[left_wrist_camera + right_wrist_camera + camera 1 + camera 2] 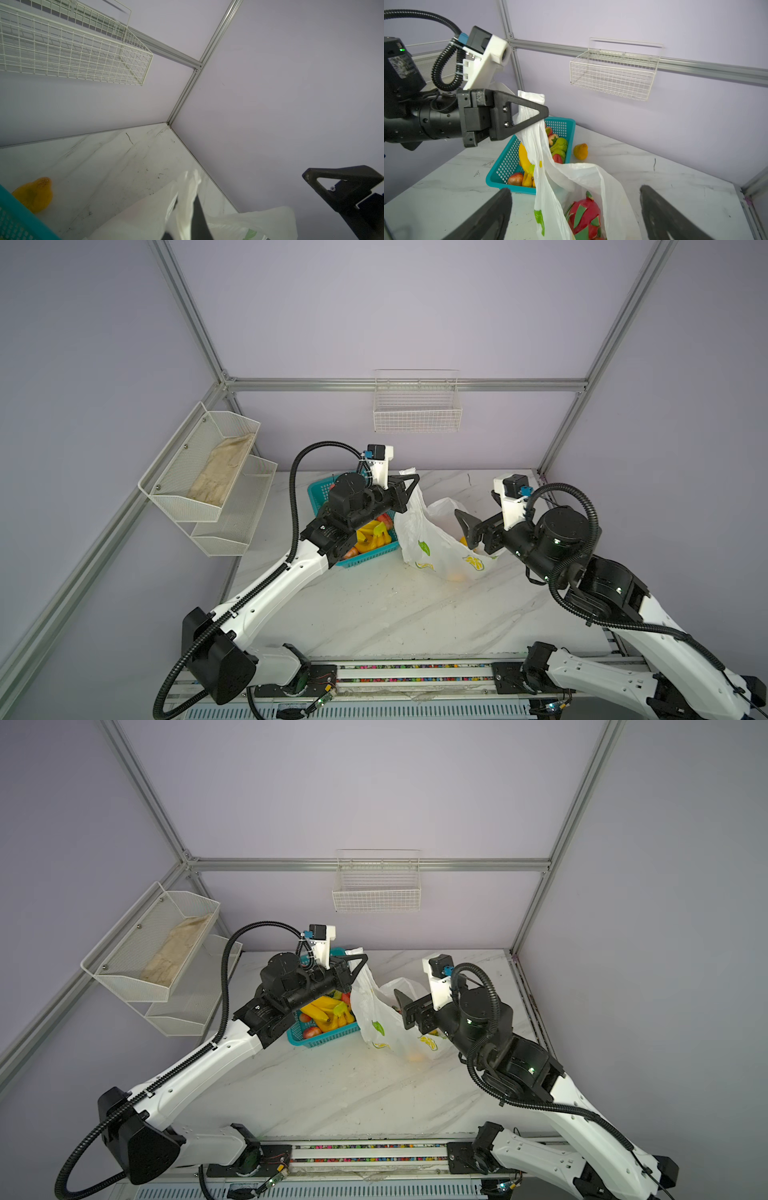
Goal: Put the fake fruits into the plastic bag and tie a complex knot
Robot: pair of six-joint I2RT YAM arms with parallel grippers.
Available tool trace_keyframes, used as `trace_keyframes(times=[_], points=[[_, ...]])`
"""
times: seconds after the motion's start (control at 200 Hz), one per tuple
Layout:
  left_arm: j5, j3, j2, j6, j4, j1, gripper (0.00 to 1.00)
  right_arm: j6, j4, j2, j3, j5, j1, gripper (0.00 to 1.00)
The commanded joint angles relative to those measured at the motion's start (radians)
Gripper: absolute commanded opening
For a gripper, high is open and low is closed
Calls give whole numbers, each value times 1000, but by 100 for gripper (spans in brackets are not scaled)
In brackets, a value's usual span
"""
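**A:** Why does the left gripper [544, 116] hang above the table [374, 614] with plastic in it?

**B:** It is clenched on one handle [530, 97] of the plastic bag [571, 176] and lifts that side. I judge this props the mouth open so fruit can go in.

**A:** And the right gripper [575, 190]?

**B:** It is spread wide and grasps nothing, poised over the bag's mouth. A dragon fruit [583, 214] lies inside the bag right under it. That reads to me like a drop-off, though it is only a guess.

**A:** Where does the bag sit?

**B:** Its bottom rests on the table toward the far edge, about midway along. It is just beside the teal basket [506, 162], on the side nearer the table's right edge.

**A:** Anything else in the bag?

**B:** In a top view an orange shape [457, 574] shows through the wall near the bottom. I cannot tell which fruit it is.

**A:** And the basket?

**B:** It holds bananas [523, 155], green fruits [560, 144] and a red fruit [515, 179], among others. One yellow-orange fruit [580, 151] lies loose on the table just to the right of the basket.

**A:** So how far along is the job?

**B:** Early, I'd say. Most of the fruit is not yet bagged, and the handles show no knot.
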Motion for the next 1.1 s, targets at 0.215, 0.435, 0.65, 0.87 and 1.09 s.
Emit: trace_keyframes(times=[0.215,0.435,0.65,0.87,1.09], points=[[0,-33,-32,16,31,11,0,254,-210,-119,-104,103,-3,97],[3,-34,-31,20,28,11,0,259,-144,-142,-212,176,-3,94],[5,-39,-31,30,17,16,0,207,-60,-112,-260,234,-2,70],[-8,-48,-45,65,-14,25,0,124,65,-69,-254,292,-11,36],[-42,-84,-70,96,-28,45,5,54,203,39,-209,53,-194,17]])
